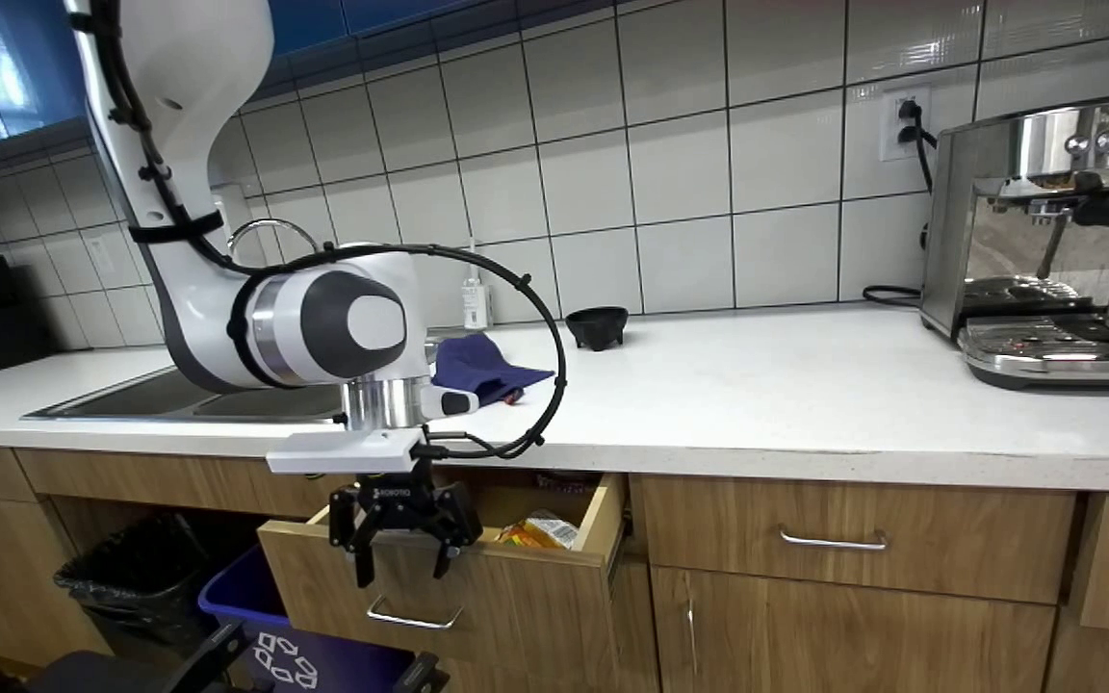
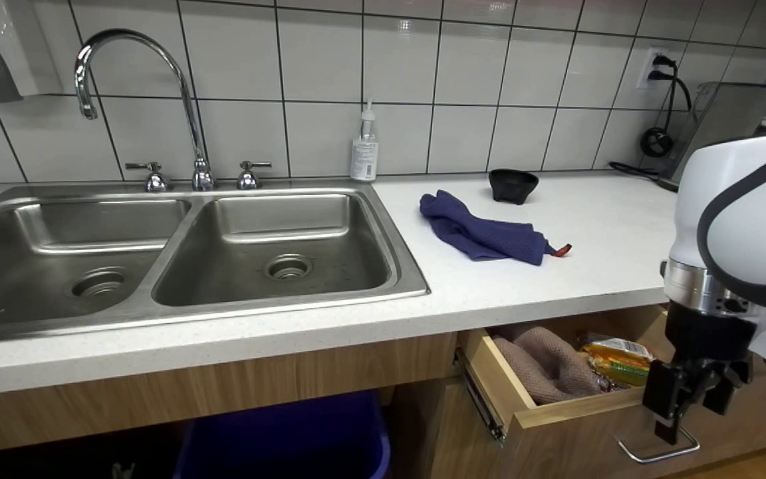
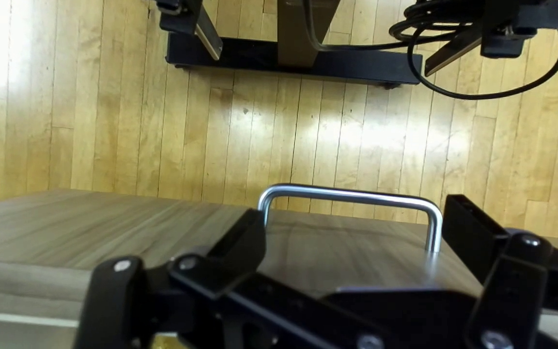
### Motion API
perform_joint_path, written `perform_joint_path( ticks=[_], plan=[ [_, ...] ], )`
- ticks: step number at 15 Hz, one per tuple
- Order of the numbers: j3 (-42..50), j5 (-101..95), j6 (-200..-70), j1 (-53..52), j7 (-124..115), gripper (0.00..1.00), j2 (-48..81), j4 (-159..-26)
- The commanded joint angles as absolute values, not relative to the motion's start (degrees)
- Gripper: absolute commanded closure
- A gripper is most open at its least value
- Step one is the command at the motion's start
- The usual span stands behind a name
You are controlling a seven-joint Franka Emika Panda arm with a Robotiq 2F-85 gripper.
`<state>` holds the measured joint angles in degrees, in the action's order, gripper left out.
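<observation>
My gripper (image 1: 402,574) points down in front of a pulled-out wooden drawer (image 1: 535,597), with its jaws wide apart and nothing between them. In the wrist view the drawer's metal handle (image 3: 351,194) spans most of the gap between the fingertips; whether a finger touches it I cannot tell. Both exterior views show the fingertips just above that handle (image 2: 662,458). Inside the drawer lie a brown cloth (image 2: 546,366) and an orange-yellow packet (image 2: 619,359). On the counter are a crumpled blue cloth (image 2: 483,229) with a red tip poking out and a small black bowl (image 2: 512,185).
Above the drawer runs the white counter edge (image 1: 805,462). A double sink (image 2: 290,249), a soap bottle (image 2: 364,150) and an espresso machine (image 1: 1065,241) are on the counter. Below it stand a blue recycling bin (image 1: 309,654) and a black-lined bin (image 1: 145,568).
</observation>
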<state>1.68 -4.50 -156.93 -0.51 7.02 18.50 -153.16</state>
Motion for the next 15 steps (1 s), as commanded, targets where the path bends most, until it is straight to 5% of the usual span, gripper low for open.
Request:
perform_joint_path(
  ticks=[1, 15],
  plan=[
    [0.69, -3.94, -160.44, 0.02, 6.16, 0.0, 20.5, -152.16],
    [0.36, -3.95, -169.51, 0.15, 6.25, 0.0, 22.48, -153.03]
  ],
)
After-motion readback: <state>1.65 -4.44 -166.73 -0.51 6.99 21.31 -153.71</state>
